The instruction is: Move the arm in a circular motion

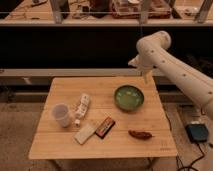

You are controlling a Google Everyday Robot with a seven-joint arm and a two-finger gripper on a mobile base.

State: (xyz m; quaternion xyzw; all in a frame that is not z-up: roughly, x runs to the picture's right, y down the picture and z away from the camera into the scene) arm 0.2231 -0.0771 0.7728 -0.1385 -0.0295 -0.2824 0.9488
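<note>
The large white arm [172, 65] with small dark dots comes in from the right edge of the camera view and bends at a bulbous joint [152, 45] high above the table's back right. Its narrow tip, the gripper [145, 76], points down over the back right edge of the wooden table [60, 147], just behind the green bowl [129, 97]. The gripper holds nothing that I can see and touches nothing.
On the table lie a white cup [62, 114], a white bottle on its side [81, 107], a white packet [85, 133], a dark snack bar [105, 127] and a brown object [140, 134]. A dark box [196, 132] sits on the floor at right. Shelving runs behind.
</note>
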